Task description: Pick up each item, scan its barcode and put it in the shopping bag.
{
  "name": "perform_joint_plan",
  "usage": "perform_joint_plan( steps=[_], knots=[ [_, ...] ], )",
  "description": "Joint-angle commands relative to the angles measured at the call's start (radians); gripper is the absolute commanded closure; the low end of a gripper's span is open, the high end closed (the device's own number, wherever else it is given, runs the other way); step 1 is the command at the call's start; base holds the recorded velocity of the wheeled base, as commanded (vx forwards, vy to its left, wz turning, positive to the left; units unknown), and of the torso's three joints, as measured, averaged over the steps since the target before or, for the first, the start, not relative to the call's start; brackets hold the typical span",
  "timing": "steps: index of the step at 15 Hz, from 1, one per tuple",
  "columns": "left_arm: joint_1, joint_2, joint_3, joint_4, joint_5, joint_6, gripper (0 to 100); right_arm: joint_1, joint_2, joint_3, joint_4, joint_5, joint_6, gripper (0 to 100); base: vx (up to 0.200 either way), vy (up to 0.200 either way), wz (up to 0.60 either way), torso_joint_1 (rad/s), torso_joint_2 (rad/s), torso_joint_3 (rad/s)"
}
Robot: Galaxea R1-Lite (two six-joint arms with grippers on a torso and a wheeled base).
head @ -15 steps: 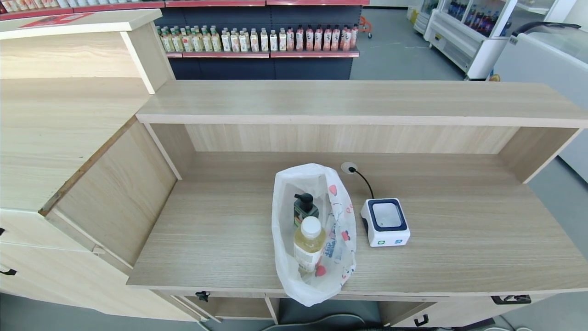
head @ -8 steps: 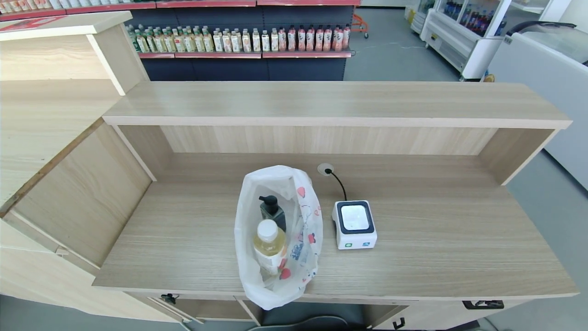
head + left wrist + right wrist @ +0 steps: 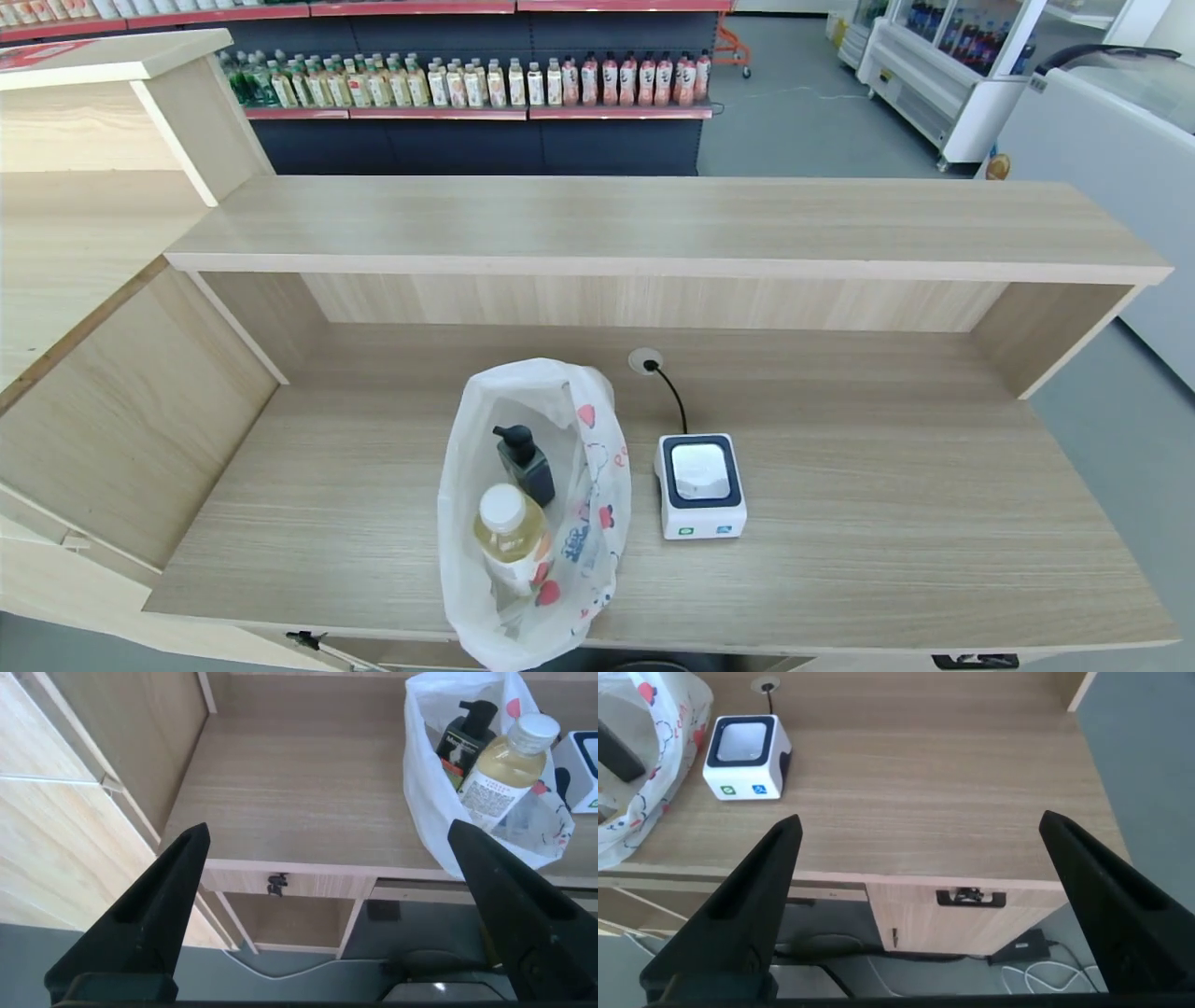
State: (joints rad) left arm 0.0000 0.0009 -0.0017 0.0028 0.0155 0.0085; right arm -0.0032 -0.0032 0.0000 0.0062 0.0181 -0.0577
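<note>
In the head view, the shopping bag (image 3: pixel 579 560) stands at the front edge of the counter (image 3: pixel 887 523), its bottom cut off. It half veils a pump bottle (image 3: pixel 525 464) and a juice bottle (image 3: pixel 509 528), and the scanner (image 3: pixel 700 483) sits just beside it. In the left wrist view, the left gripper (image 3: pixel 329 835) is spread wide before the counter edge, with the bag (image 3: pixel 422 812) ahead and apart. In the right wrist view, the right gripper (image 3: pixel 920 826) is likewise spread, the scanner (image 3: pixel 744 756) well apart and the bag (image 3: pixel 654 784) cut off.

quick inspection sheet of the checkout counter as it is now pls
surface: wooden counter under a raised ledge
job's things: shopping bag open at the front edge, pump bottle and drink bottle inside; scanner beside it
clutter: nothing seen
grippers: left gripper and right gripper in front of the counter, jaws open, empty
cables: black cable from scanner into a counter hole
surroundings: shelves of bottles, display fridges behind
</note>
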Motion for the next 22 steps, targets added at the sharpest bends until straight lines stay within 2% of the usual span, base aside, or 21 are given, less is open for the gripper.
perform_joint_plan(
  steps=[1,10,11,22],
  knots=[
    [0.000,-0.001,0.000,0.000,0.001,-0.004,0,0.000,0.003,0.000,0.000,0.002,-0.008,0,0.000,0.000,0.00,0.000,0.00,0.000],
    [0.000,-0.001,0.000,0.000,0.001,-0.004,0,0.000,0.003,0.000,0.001,0.002,-0.021,0,0.000,0.000,0.00,0.000,0.00,0.000],
    [0.000,-0.001,0.000,0.000,0.001,-0.004,0,0.000,0.003,0.000,0.001,0.002,-0.021,100,0.000,0.000,0.00,0.000,0.00,0.000],
    [0.000,-0.001,0.000,0.000,0.001,-0.004,0,0.000,0.003,-0.002,0.001,0.002,-0.011,100,0.000,0.000,0.00,0.000,0.00,0.000]
  ],
)
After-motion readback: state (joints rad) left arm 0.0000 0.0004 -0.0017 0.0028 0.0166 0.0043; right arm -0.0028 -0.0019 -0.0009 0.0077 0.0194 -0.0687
